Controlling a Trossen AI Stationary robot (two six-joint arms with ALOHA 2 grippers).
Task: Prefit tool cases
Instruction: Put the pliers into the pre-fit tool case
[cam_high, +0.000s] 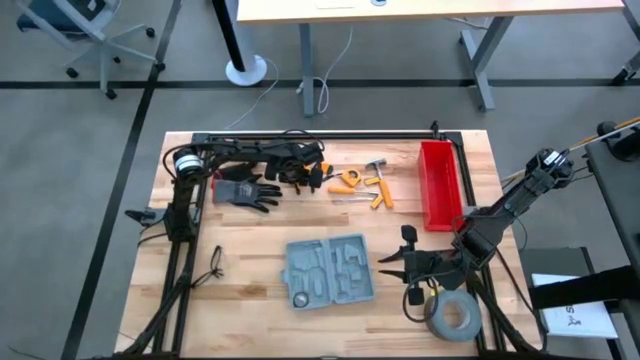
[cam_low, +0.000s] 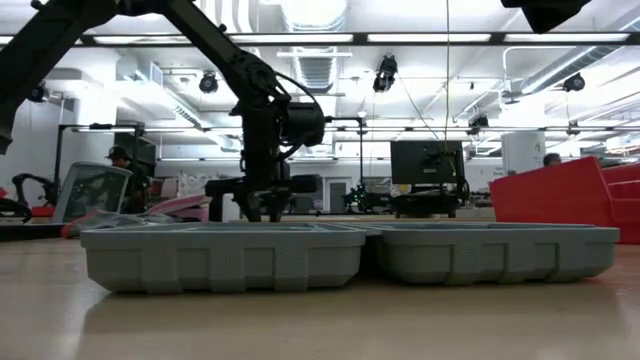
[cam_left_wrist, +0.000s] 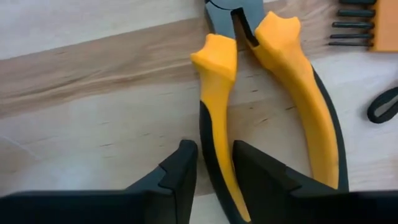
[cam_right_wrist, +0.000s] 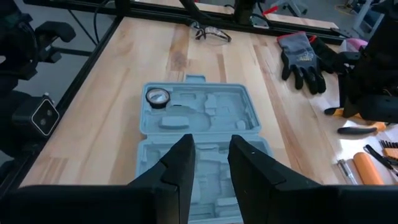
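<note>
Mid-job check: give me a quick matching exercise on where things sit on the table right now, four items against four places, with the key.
Things:
1. tool case
2. red bin
3. pliers
4. tape roll

Places:
A. one handle between the left gripper fingers
B. beside the right gripper, at the table's near right corner
C. lying open mid-table
D. along the table's right side

Pairs: 1-C, 2-D, 3-A, 4-B

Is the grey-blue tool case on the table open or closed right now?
Open. The tool case lies flat with both hinged halves spread side by side, moulded slots facing up; one round gauge sits in a slot, the rest look empty.
</note>
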